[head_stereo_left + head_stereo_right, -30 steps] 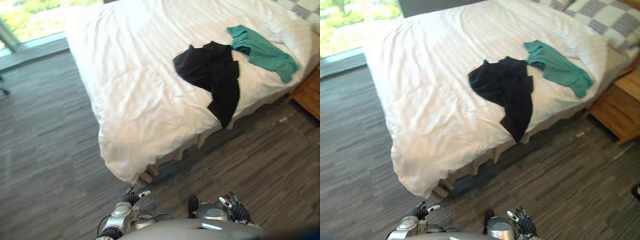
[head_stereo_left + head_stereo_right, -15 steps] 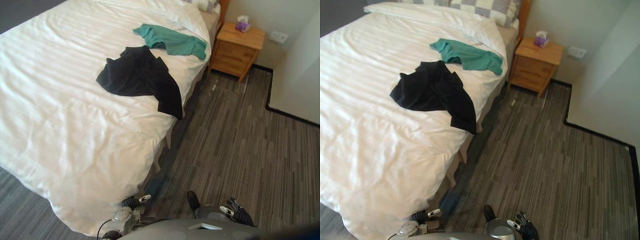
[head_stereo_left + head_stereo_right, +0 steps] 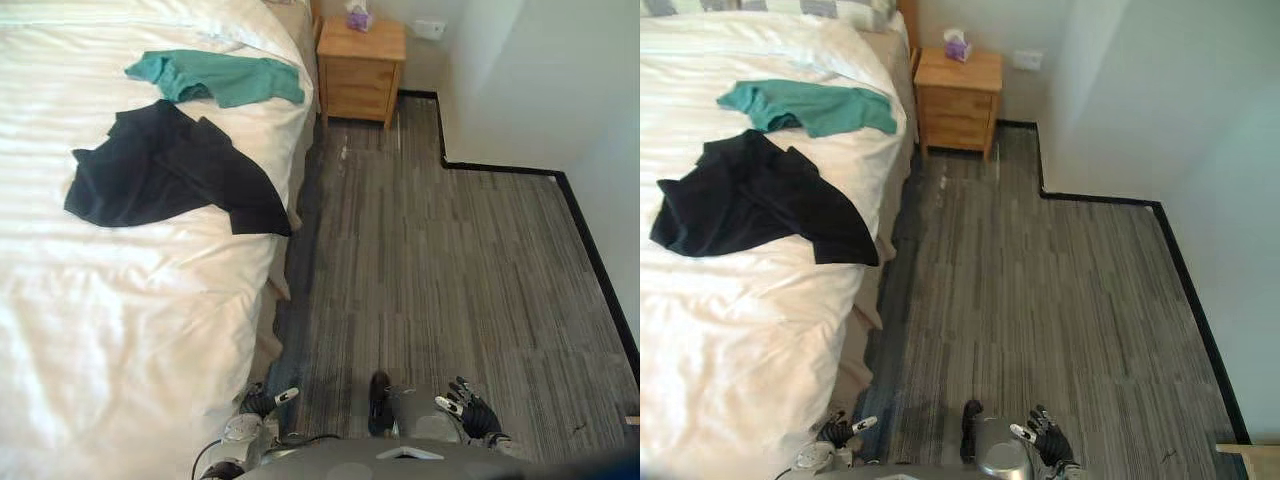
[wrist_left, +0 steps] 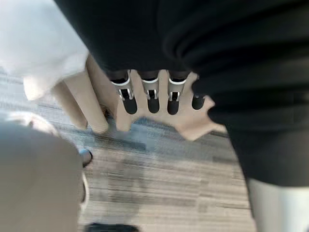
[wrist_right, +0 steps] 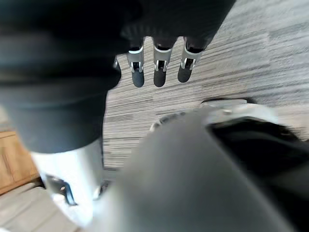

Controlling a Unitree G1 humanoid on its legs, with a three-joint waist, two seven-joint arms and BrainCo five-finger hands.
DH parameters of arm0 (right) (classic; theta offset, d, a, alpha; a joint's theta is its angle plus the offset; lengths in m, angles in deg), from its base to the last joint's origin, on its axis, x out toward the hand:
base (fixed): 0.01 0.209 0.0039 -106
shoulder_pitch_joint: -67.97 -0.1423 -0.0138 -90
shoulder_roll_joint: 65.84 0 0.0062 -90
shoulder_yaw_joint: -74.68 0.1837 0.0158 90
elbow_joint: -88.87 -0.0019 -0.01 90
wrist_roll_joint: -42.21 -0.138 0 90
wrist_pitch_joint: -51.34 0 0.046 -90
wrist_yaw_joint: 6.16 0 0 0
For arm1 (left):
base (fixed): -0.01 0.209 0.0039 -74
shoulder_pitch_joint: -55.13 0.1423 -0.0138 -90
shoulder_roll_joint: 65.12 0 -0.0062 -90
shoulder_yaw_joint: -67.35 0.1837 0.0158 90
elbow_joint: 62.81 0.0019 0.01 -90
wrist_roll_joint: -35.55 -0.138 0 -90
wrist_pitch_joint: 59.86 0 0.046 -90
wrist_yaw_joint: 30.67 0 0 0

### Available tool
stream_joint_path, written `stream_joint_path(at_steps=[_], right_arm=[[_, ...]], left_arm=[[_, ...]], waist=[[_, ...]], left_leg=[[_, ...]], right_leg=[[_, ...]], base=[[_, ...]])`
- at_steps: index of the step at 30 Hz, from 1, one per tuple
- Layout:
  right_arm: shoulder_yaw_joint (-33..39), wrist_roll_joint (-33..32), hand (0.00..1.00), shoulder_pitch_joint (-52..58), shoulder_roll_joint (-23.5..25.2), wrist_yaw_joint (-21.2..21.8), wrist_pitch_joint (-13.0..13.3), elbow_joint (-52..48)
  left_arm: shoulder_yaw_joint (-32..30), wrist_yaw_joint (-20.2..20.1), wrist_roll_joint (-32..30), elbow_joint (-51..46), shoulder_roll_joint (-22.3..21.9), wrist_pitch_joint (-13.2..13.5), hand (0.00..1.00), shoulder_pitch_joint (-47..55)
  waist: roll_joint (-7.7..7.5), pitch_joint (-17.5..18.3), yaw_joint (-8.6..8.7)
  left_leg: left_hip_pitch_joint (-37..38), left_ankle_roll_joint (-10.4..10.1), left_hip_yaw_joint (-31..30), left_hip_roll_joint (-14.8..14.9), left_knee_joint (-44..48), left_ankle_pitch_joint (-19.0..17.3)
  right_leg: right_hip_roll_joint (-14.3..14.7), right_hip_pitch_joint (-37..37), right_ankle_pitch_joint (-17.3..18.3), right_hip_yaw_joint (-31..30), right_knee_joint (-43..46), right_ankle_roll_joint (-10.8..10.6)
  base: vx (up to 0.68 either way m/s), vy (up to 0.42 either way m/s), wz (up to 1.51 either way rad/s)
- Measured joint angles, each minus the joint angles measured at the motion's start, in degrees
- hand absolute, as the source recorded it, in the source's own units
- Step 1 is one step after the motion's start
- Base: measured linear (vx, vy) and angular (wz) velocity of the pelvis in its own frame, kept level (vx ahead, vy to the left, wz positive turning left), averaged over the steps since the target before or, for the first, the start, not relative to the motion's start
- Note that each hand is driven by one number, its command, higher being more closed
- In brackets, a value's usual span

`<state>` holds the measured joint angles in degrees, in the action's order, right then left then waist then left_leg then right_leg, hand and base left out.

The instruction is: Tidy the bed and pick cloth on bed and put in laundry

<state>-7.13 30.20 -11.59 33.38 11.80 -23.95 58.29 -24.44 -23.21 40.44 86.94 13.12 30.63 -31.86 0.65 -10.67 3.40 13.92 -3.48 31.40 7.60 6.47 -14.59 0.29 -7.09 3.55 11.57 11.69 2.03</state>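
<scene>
Black cloth (image 3: 165, 170) lies on bed (image 3: 120, 330), well apart from left hand (image 3: 262, 400)

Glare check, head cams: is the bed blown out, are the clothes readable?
Left eye view: white duvet glare-bright toward its near corner, folds faint; black garment and green garment contrast strongly. Right eye view: same, plus a dark shadow strip on the floor beside the duvet's edge.
</scene>
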Motion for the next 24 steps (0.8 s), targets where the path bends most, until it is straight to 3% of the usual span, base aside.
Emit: stream_joint_path(at_steps=[1,10,15,17,18,19,20,21,22,23,24], right_arm=[[1.40,-0.08,0.00,-1.64,-0.11,-3.04,-5.23,2.02],[2.35,-1.42,0.00,-1.07,0.09,-3.21,-5.25,1.05],[3.74,-6.49,0.00,-0.33,0.04,-3.25,-5.25,1.05],[3.84,-7.80,0.00,-0.01,0.12,-2.97,-5.25,0.99],[3.42,-8.17,0.00,0.32,0.38,-2.48,-5.25,0.98],[2.70,-8.21,0.00,0.72,0.33,-1.92,-5.22,0.48],[1.89,-8.37,0.00,0.78,-0.34,-1.50,-5.16,0.36],[1.54,-8.70,0.00,0.70,-0.77,-1.19,-5.08,0.27],[0.75,-9.16,0.00,0.31,-1.12,-0.95,-4.97,0.11],[0.92,-9.10,0.00,-0.72,-1.34,-0.86,-4.96,0.22],[1.00,-9.08,0.00,-1.08,-1.71,-0.78,-4.88,0.41]], left_arm=[[1.26,0.13,0.15,2.35,-0.18,-1.37,0.00,-1.20],[2.07,-0.10,2.32,2.16,-0.23,-1.32,0.00,-1.07],[2.31,-1.54,7.35,0.05,-0.62,-1.26,0.00,0.55],[1.99,-2.52,8.84,-0.25,-0.40,-0.97,0.00,0.76],[1.17,-2.64,10.15,-0.82,-0.09,-0.71,0.00,1.41],[0.42,-2.73,10.47,-2.61,0.22,-0.37,0.00,2.26],[-0.27,-2.97,10.96,-3.50,0.38,0.29,0.00,2.85],[-0.71,-3.35,11.28,-4.04,0.32,0.57,0.00,3.10],[-1.63,-3.42,11.42,-4.10,0.43,1.70,0.00,3.39],[-2.38,-3.82,11.45,-4.49,0.66,2.33,0.00,3.17],[-2.82,-3.96,11.45,-4.55,0.73,2.43,0.00,3.16]], waist=[[0.66,0.54,-0.58],[1.53,0.27,-0.45],[2.43,0.37,-0.72],[2.19,0.38,-0.78],[1.71,0.66,-0.70],[0.90,1.32,-0.46],[1.52,1.45,-1.17],[1.81,1.33,-1.46],[2.03,0.81,-1.70],[2.15,0.61,-1.77],[2.01,0.52,-1.99]], left_leg=[[1.22,-0.61,-7.01,0.50,1.63,-0.65],[-0.10,-0.96,-8.77,0.80,0.37,-0.45],[-0.41,-2.87,-8.18,2.40,1.25,0.46],[-1.75,-3.78,-7.40,4.11,6.87,0.13],[-5.17,-4.10,-6.26,6.08,16.14,0.05],[-10.46,-6.16,-5.95,9.64,29.44,2.51],[-14.28,-3.38,-7.61,12.06,38.25,7.01],[-16.61,-2.07,-9.49,13.04,42.98,11.09],[-21.58,-1.76,-14.38,12.80,50.68,11.06],[-25.63,-1.67,-18.31,9.72,54.63,6.28],[-27.08,-1.92,-19.64,7.70,55.36,4.78]], right_leg=[[1.59,11.48,-6.98,-0.56,-17.70,-1.60],[1.25,10.89,-5.89,3.49,-17.66,-1.36],[1.36,10.54,-3.30,7.92,-15.55,-0.51],[0.34,8.53,1.64,9.35,-8.47,0.06],[-0.29,7.90,4.01,9.43,-5.49,0.20],[0.40,8.04,4.83,7.26,-4.60,0.36],[1.40,8.63,5.23,6.23,-4.85,1.17],[1.96,9.29,5.21,4.68,-5.15,1.93],[3.01,10.74,5.47,1.61,-5.39,3.67],[3.20,11.55,6.08,-0.79,-5.08,4.69],[3.25,12.10,5.83,-2.43,-5.02,4.57]], base=[[0.03,-0.023,-0.34],[0.00,-0.002,0.15],[0.05,-0.053,0.04],[0.06,-0.087,-0.14],[0.09,-0.156,-0.24],[0.14,-0.233,-0.52],[0.15,-0.237,-0.69],[0.22,-0.201,-0.95],[0.29,-0.165,-1.06],[0.37,-0.164,-1.08],[0.37,-0.142,-1.48]])
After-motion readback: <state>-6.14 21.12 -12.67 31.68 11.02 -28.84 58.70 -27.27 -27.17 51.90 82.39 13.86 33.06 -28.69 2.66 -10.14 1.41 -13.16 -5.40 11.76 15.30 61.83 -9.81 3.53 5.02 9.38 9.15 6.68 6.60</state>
